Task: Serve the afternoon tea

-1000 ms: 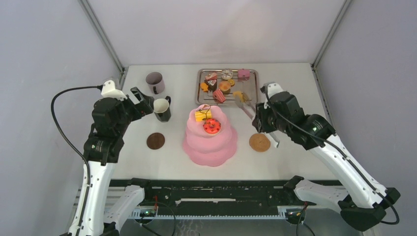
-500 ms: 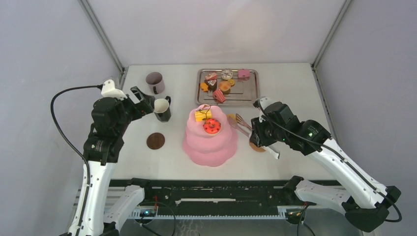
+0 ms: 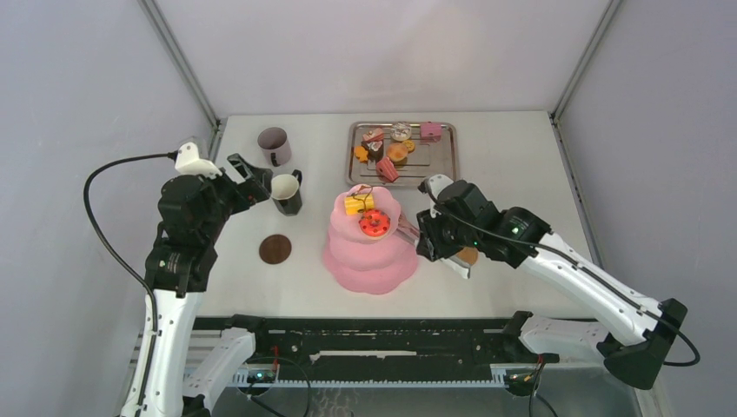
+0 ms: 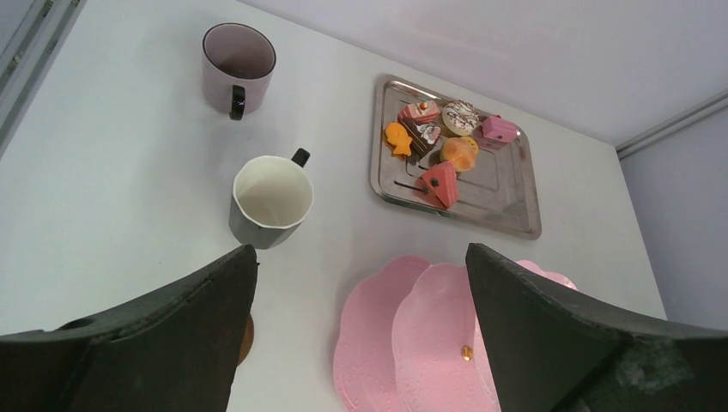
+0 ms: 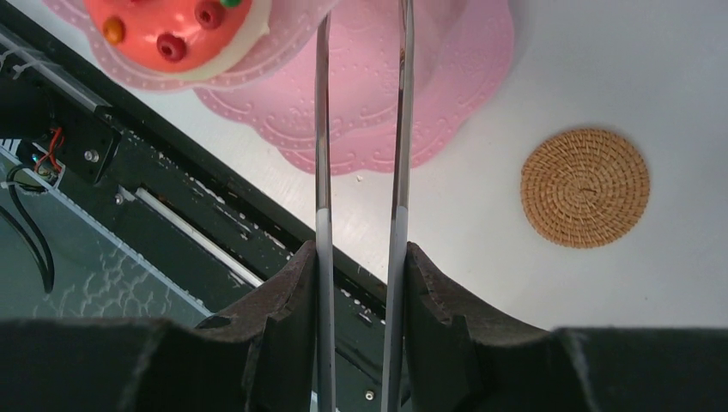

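Note:
The pink three-tier stand (image 3: 372,252) stands mid-table with a yellow cake (image 3: 356,204) and a red round cake (image 3: 375,223) on its upper tiers. My right gripper (image 3: 430,234) is shut on metal tongs (image 5: 319,129), whose blades reach over the stand's (image 5: 412,112) right side. The blade tips run out of the wrist view, so what they hold is hidden. My left gripper (image 4: 360,257) stands open and empty beside the black mug (image 3: 287,193), with the mauve mug (image 3: 275,145) behind it. Several small cakes (image 3: 387,148) lie on the steel tray.
The steel tray (image 3: 439,165) sits at the back centre. One brown coaster (image 3: 275,248) lies left of the stand. A second coaster (image 5: 585,187) lies right of the stand, partly under my right arm in the top view. The black base rail (image 5: 172,223) runs along the near edge.
My right arm has swung left and nearer, from the tray's front edge to the stand's right side, carrying the tongs. The left arm has stayed put.

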### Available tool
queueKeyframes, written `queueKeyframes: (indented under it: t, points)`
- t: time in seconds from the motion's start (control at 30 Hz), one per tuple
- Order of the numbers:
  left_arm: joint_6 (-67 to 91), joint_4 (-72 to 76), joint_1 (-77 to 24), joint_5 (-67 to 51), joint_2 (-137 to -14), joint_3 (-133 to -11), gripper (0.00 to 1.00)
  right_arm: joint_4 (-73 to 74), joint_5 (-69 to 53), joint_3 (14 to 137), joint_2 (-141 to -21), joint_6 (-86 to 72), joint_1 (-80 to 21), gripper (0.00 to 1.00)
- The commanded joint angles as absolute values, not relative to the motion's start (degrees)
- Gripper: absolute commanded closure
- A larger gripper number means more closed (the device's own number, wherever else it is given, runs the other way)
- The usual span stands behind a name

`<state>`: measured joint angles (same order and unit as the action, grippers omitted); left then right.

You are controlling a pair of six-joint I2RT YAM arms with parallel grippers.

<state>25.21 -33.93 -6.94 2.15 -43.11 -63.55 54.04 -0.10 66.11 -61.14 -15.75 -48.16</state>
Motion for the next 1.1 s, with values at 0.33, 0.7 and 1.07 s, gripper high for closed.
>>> queueKeyframes:
  t: [0.33, 0.7, 1.07]
  points:
    - [26.35, -31.12, -6.38, 0.85, -43.03, -64.51, 0.05, 45.62, 0.95, 65.26, -63.46, -18.19, -51.06, 0.42]
    - [26.94, -29.89, -6.41, -0.26, -44.5, -64.45, 0.05, 50.35, 5.98, 65.17, -56.63, -19.38, -51.06, 0.63]
    - [26.45, -29.01, -6.4, -0.69, -45.39, -64.43, 0.05, 52.53, 11.38, 65.04, -52.89, -20.53, -43.56, 0.96]
